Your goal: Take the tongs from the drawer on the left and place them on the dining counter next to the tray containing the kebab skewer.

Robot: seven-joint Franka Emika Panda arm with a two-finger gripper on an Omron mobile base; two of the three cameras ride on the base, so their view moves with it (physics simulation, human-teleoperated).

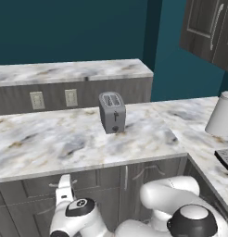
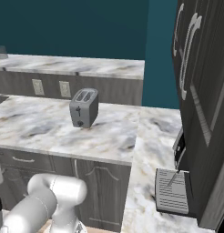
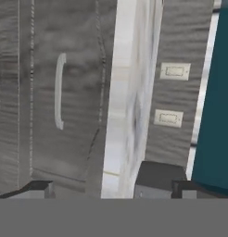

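Your end effector hangs spread and empty, facing the drawer at left of the hand view, its bar handle untouched. Drawer looks shut; tongs presumably inside. Everything remains: open, grasp, carry, place.

I'm looking at a rendered home kitchen. A marble tabletop runs around a corner over dark-grey wood-grain cabinet doors and a drawer with a silver bar handle. A grey two-slot toaster stands on it. Wall outlets sit in the backsplash under a raised marble ledge; the walls are teal.
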